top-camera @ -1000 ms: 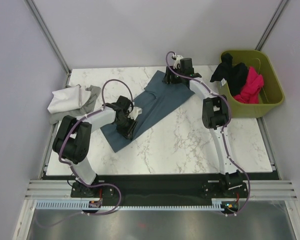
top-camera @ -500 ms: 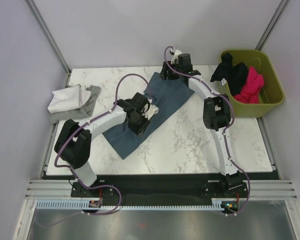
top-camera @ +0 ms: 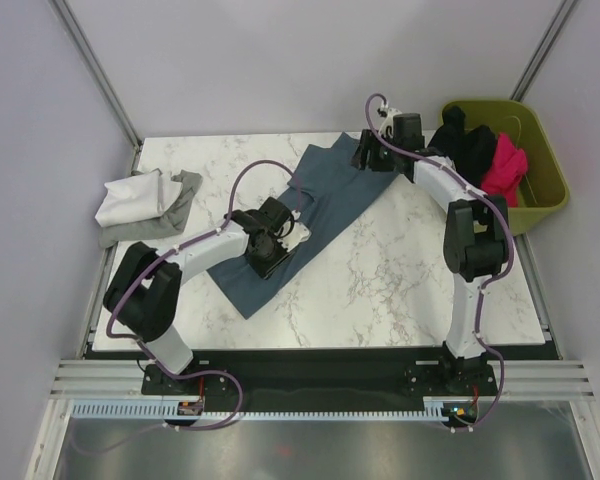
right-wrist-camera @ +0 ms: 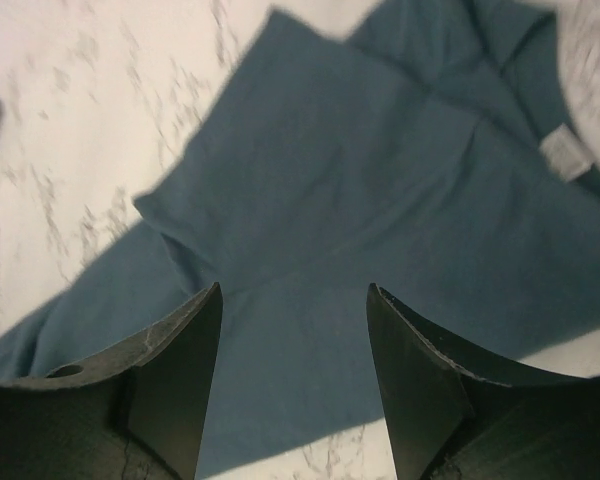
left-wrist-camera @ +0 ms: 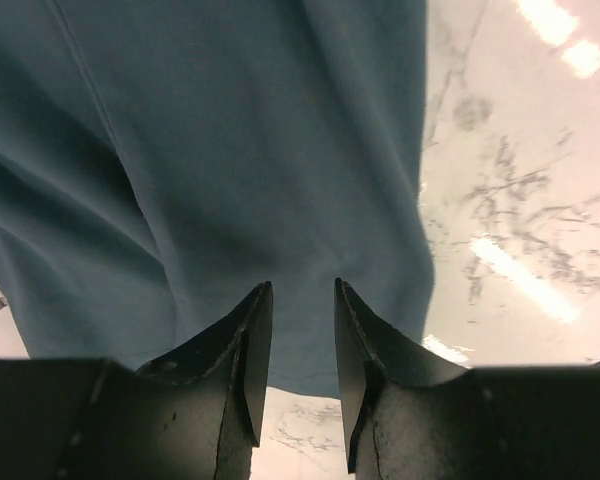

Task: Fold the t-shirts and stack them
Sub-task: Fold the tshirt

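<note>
Folding the slate blue-grey t-shirt (top-camera: 320,205) is judged to be the step in hand. The shirt is laid diagonally across the desk (top-camera: 400,270), running from the near left of centre up to the far edge, close to the olive-green bin (top-camera: 542,195).

The left end effector (top-camera: 268,255) is held low over the shirt's near half. In its wrist view the fingers are parted only narrowly, and nothing is seen pinched between them. The right end effector (top-camera: 372,155) is poised over the far end with its fingers spread wide and empty. A pale collar label (right-wrist-camera: 568,153) can be seen in that wrist view.

For a clean fold, both ends should be taken at matching points along one side, with all layers caught in the pinch. The cloth should be lifted only slightly and carried across by both arms together, so that it is neither dragged nor skewed. The creases visible in the left wrist view should be drawn flat first.

A pale pile of shirts (top-camera: 145,200) lies at the desk's left, where the stack is presumably to be built.
</note>
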